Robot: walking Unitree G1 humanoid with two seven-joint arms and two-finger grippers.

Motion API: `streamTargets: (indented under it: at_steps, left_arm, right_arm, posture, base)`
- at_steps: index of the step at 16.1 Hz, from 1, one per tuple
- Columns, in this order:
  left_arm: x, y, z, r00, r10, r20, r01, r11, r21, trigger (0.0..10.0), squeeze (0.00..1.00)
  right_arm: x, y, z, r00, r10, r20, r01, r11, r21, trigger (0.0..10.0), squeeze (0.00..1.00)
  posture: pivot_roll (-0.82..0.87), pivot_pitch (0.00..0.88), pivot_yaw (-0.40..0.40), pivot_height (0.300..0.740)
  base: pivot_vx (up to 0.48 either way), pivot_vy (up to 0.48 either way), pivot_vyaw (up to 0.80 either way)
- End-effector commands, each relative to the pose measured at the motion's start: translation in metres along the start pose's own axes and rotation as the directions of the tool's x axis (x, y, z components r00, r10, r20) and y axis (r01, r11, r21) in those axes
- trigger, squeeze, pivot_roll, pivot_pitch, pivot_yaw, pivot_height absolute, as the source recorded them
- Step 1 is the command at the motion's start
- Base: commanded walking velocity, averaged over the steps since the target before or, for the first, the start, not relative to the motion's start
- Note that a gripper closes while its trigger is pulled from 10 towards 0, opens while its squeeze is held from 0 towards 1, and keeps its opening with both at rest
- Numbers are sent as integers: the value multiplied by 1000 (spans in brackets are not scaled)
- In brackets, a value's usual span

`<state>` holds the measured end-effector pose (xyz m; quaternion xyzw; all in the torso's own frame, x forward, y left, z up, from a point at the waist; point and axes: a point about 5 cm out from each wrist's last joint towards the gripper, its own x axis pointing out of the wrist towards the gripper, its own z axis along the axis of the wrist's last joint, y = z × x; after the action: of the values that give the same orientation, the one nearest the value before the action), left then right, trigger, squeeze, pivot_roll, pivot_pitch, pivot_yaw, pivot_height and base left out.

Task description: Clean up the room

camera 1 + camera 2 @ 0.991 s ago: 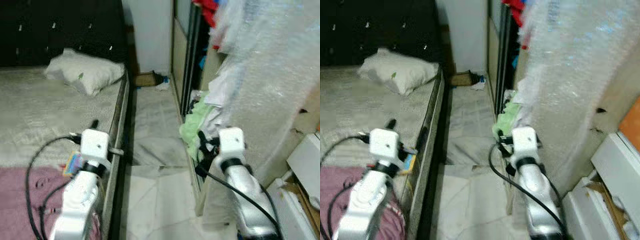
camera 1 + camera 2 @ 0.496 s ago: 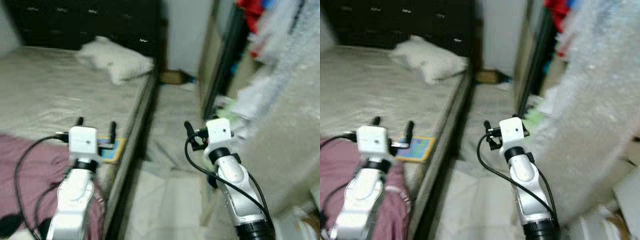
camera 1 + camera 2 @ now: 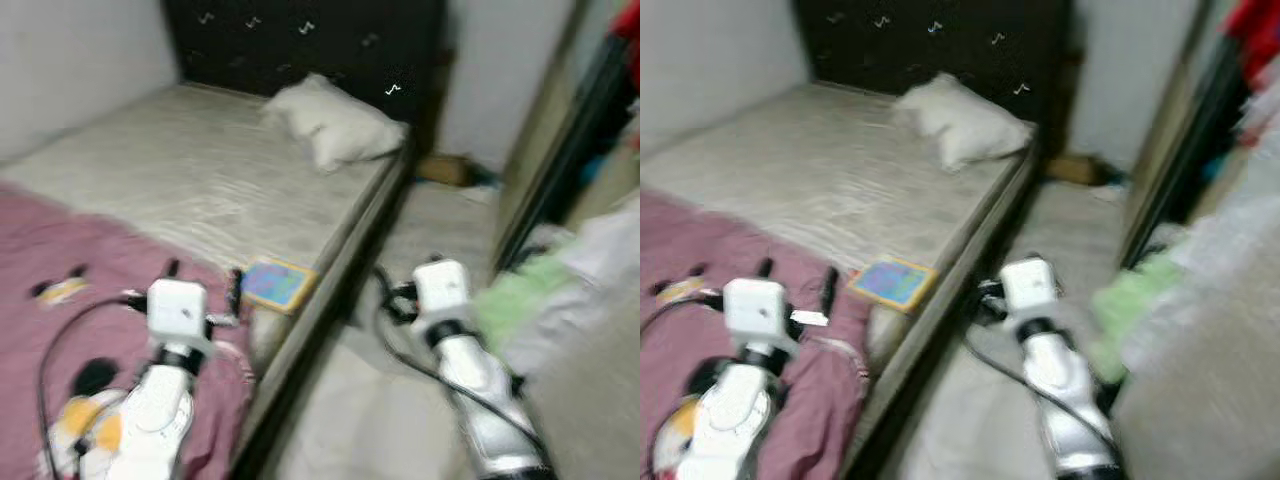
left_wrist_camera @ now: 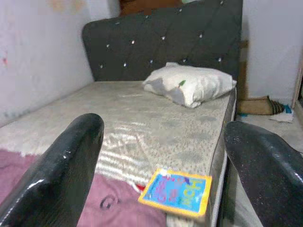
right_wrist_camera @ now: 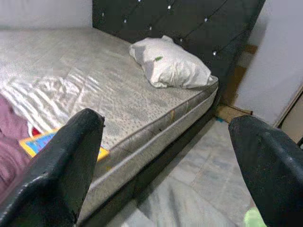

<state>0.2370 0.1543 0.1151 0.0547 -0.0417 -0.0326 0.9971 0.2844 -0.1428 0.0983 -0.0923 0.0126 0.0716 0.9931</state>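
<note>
Bedroom first, from the head views: a bed [image 3: 210, 190] with a dark tufted headboard [image 3: 300, 40], a white pillow [image 3: 335, 130] near its head, and a pink blanket [image 3: 60, 270] over the near end. A colourful book [image 3: 272, 285] lies flat near the mattress edge, just ahead of the left pincer [image 3: 203, 283] and a little to its right. Its long side seems to run roughly along the mattress edge, though blur makes that uncertain. The left pincer hovers over the blanket with its fingers spread wide. The right pincer [image 3: 390, 295] hangs over the floor strip [image 3: 430, 210] between the bed and a wardrobe [image 3: 560, 160] with a green garment [image 3: 520, 300] spilling out; its finger gap is too blurred here to read.

Left wrist view — the book [image 4: 181, 191] sits low between the two black fingers [image 4: 57, 175], close ahead and empty-handed, with the pillow [image 4: 191, 85] well beyond.

Right wrist view — fingers [image 5: 61, 165] stand wide apart and hold nothing; the book [image 5: 47, 142] shows partly past one finger, off toward the bed side, across the mattress edge.

So the left arm is the nearer one, I judge — the book lies almost straight ahead of it, while the right would have to reach sideways over the bed frame.
</note>
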Motion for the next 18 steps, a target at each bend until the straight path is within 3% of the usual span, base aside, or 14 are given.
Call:
streamTargets:
  at_steps: [1,6,13,18]
  left_arm:
    - [-1,5,2,1000,12,7,-12,1000,11,10000,0]
    - [-7,-3,3,1000,-8,-6,8,1000,-3,10000,0]
    - [-11,2,6,1000,-4,-6,4,1000,7,10000,0]
    - [-9,6,5,1000,3,-26,-3,1000,17,10000,0]
  right_arm:
    - [3,4,6,1000,12,23,-12,1000,13,10000,0]
    - [4,5,15,999,27,37,-27,1000,15,10000,0]
    - [8,6,17,999,38,36,-39,999,18,10000,0]
    - [14,-6,23,999,10,49,-11,1000,8,10000,0]
  posture:
    - [-36,0,-32,740]
    - [-39,0,-58,740]
    - [-12,14,-82,740]
    - [-23,14,-73,740]
  base:
    - [0,0,756]
    - [0,0,758]
    - [0,0,758]
    - [0,0,756]
